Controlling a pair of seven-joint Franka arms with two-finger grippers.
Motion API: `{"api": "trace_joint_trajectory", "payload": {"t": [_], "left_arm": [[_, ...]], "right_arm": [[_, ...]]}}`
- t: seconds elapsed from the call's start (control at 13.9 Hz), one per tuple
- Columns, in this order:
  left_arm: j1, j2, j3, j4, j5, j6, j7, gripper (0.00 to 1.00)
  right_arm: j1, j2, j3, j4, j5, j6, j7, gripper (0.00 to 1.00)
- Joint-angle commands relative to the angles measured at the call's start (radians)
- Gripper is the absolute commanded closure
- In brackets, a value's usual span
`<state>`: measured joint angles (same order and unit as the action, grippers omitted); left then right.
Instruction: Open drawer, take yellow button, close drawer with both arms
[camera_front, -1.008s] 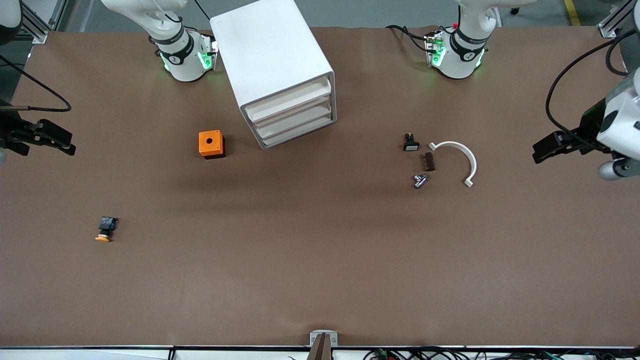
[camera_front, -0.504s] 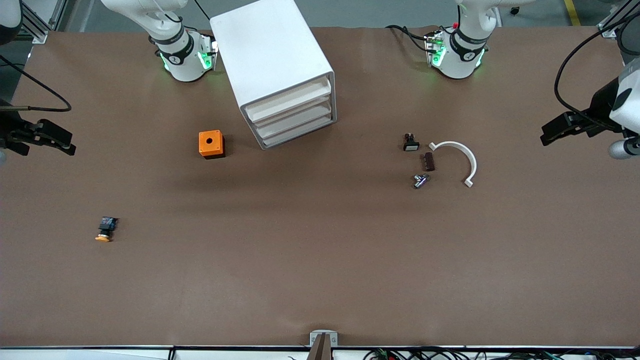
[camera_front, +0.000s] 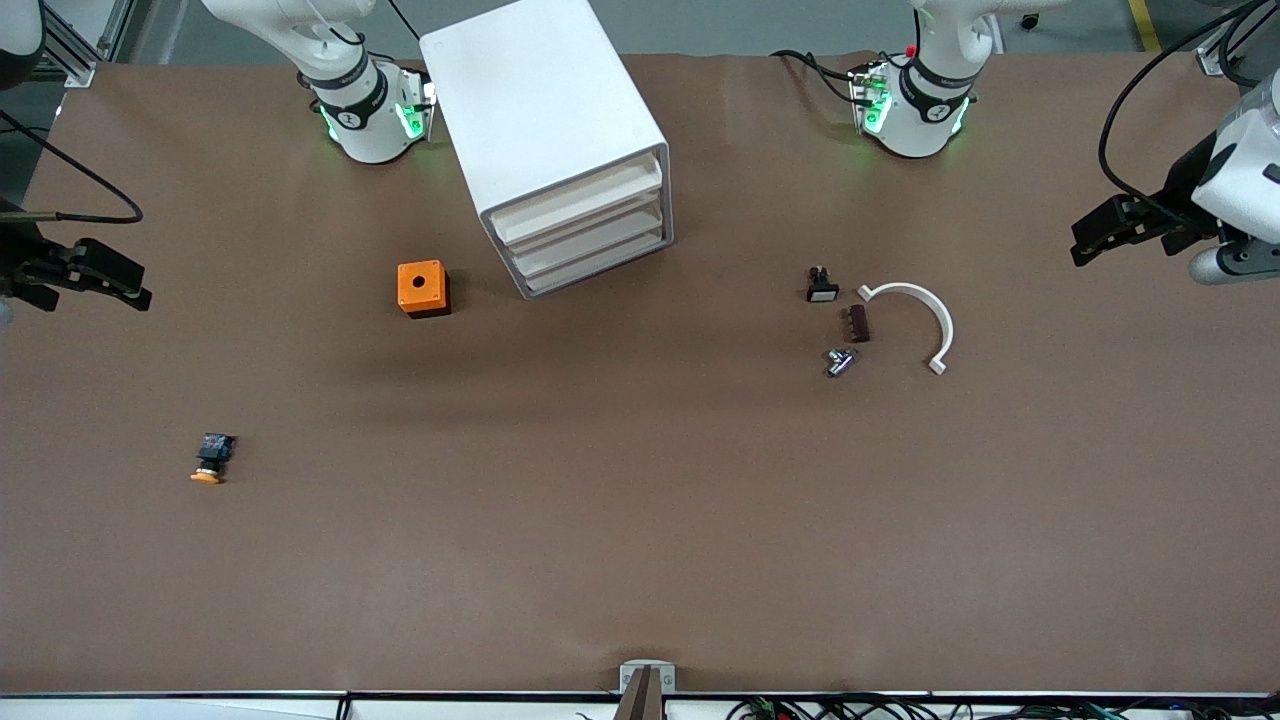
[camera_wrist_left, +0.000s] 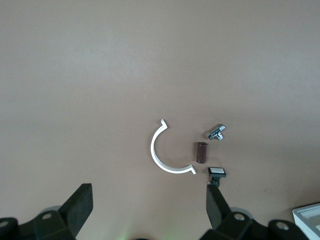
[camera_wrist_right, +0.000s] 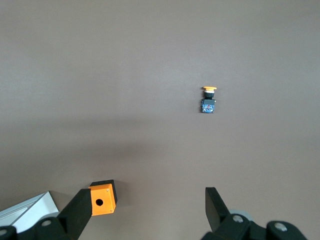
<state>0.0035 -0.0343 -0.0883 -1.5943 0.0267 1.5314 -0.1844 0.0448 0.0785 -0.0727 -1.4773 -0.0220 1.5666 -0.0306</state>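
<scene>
The white cabinet (camera_front: 545, 110) stands between the arms' bases, and its top drawer (camera_front: 580, 194) is shut like the two below it. The button (camera_front: 209, 459), black-blue with an orange cap, lies on the table toward the right arm's end, nearer the front camera than the cabinet; it also shows in the right wrist view (camera_wrist_right: 208, 100). My right gripper (camera_front: 135, 283) hangs open and empty over the right arm's end of the table (camera_wrist_right: 148, 207). My left gripper (camera_front: 1085, 242) hangs open and empty over the left arm's end (camera_wrist_left: 149, 205).
An orange cube with a hole (camera_front: 422, 288) sits beside the cabinet (camera_wrist_right: 102, 199). Toward the left arm's end lie a black part with a white face (camera_front: 821, 286), a brown cylinder (camera_front: 857, 323), a small metal part (camera_front: 839, 361) and a white curved piece (camera_front: 946, 322).
My left gripper has moved along the table's end toward the robots' bases. The right arm, the cabinet and the button have not moved.
</scene>
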Motion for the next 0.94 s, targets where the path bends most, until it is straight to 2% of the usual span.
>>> {"api": "trace_joint_trajectory", "payload": {"t": [0.0,0.86], "left_arm": [[0.013,-0.038,-0.013,-0.044,-0.011,0.024,0.020,0.00],[0.013,-0.024,-0.019,0.010,0.004,0.001,0.057,0.00]], "right_arm": [[-0.009,0.007,0.005,0.022,0.010,-0.016,-0.012,0.00],[-0.009,0.007,0.005,0.022,0.008,-0.016,-0.012,0.00]]}}
